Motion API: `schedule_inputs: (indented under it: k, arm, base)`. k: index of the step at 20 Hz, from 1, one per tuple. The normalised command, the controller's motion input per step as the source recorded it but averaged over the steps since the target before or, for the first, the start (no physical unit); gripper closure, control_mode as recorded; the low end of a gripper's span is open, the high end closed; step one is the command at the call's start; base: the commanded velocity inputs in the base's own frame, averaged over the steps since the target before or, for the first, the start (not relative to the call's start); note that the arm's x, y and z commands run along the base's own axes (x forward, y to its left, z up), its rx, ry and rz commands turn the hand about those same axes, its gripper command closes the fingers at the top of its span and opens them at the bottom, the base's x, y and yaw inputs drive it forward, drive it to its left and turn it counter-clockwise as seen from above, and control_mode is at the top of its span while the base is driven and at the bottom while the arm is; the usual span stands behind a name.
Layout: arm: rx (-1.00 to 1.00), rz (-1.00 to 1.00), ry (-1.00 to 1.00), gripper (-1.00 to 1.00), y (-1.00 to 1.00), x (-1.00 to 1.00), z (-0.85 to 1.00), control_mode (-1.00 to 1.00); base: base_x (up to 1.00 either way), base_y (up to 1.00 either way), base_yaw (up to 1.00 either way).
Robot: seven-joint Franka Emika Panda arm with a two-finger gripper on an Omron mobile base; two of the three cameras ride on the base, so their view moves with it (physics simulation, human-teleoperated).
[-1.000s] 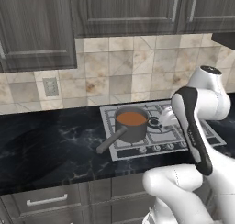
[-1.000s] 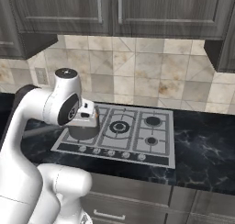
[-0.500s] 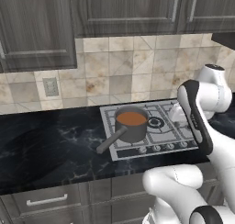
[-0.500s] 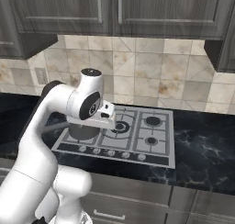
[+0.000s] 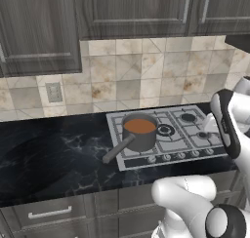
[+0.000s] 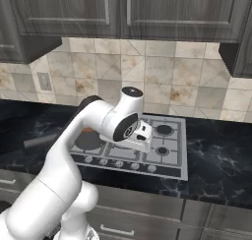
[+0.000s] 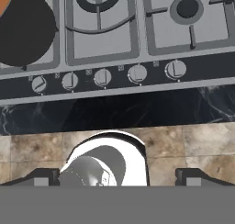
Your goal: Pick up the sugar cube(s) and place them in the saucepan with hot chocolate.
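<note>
Saucepan: small round grey metal saucepan [image 5: 140,133] with long dark handle, on silver stove's [image 5: 190,139] front-left burner
Contents: reddish-brown liquid
Hand [image 7: 117,176]: wide open, empty, above stove's knob row

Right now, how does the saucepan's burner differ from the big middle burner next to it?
The saucepan's burner is covered: the saucepan with reddish-brown liquid stands on it, handle toward the counter. The middle burner is bare, its dark rings showing. Both sit on the same grey cooktop; no flame shows at either.
</note>
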Motion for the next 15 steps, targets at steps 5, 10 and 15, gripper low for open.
schedule_inputs:
  k: [5,10,15]
  arm:
    - [0.00,-0.08,0.00,-1.00,-0.41,-0.03,-0.31,-1.00]
    - [-0.07,-0.10,0.00,-1.00,-0.08,-0.04,-0.41,-1.00]
    - [-0.23,-0.14,0.00,-1.00,-0.17,-0.11,-0.38,-1.00]
  base:
    - [0.00,0.00,0.00]
    - [0.00,0.00,0.00]
    - [0.00,0.00,0.00]
